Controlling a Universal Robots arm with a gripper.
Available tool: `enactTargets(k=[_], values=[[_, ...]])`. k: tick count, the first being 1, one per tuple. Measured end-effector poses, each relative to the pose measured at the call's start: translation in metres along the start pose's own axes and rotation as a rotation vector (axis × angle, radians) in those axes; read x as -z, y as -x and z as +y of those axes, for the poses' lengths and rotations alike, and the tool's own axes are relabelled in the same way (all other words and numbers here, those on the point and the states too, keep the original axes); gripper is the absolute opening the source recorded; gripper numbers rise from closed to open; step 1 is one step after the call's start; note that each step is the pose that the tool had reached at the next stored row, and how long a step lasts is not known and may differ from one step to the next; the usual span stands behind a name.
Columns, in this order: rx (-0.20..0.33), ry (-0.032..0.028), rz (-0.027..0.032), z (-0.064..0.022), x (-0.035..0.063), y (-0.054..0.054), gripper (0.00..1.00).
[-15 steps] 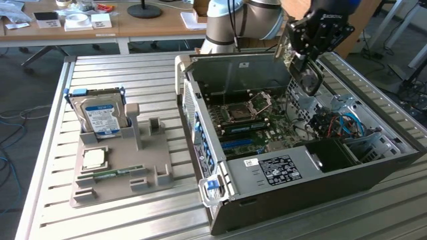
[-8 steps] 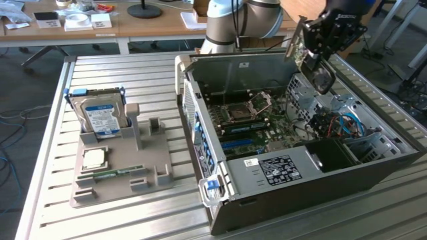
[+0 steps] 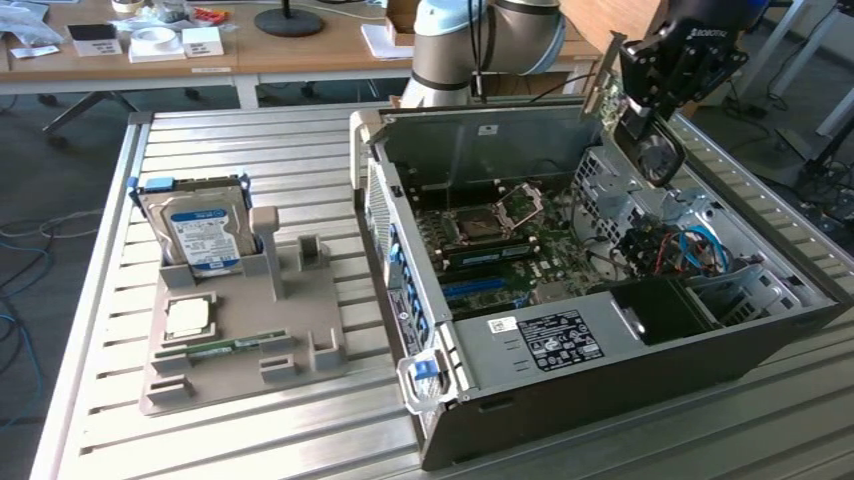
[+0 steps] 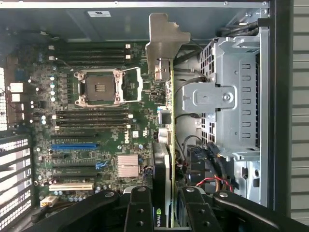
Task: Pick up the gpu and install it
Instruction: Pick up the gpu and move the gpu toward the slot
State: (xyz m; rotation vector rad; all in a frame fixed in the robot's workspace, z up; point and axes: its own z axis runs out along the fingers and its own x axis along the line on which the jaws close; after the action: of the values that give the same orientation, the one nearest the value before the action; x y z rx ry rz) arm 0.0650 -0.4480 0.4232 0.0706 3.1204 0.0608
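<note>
My gripper [image 3: 638,100] hangs above the far right corner of the open computer case [image 3: 601,360], shut on the gpu [image 3: 610,88]. The card is held on edge, its grey metal bracket [image 4: 164,43] pointing away from the wrist. In the wrist view the gpu [image 4: 166,145] runs edge-on between my two black fingers [image 4: 140,208], over the gap between the motherboard [image 4: 96,121] and the silver drive cage [image 4: 231,96]. The blue and black expansion slots [image 4: 72,145] lie off to the card's side, with nothing in them.
A grey holder tray [image 3: 240,330] lies on the slatted metal table at the exterior view's left, carrying a hard drive [image 3: 200,230], a CPU [image 3: 187,318] and a RAM stick [image 3: 227,347]. Cables [image 3: 694,250] crowd the case's right side. A wooden desk [image 3: 267,50] stands behind.
</note>
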Motion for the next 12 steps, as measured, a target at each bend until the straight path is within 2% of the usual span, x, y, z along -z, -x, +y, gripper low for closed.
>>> enactTargets(k=[5, 12], values=[[0.0, 0.0001, 0.0, 0.0002, -0.0005, 0.004, 0.27], [0.0, 0.0, 0.0, -0.0001, -0.0129, 0.009, 0.27]])
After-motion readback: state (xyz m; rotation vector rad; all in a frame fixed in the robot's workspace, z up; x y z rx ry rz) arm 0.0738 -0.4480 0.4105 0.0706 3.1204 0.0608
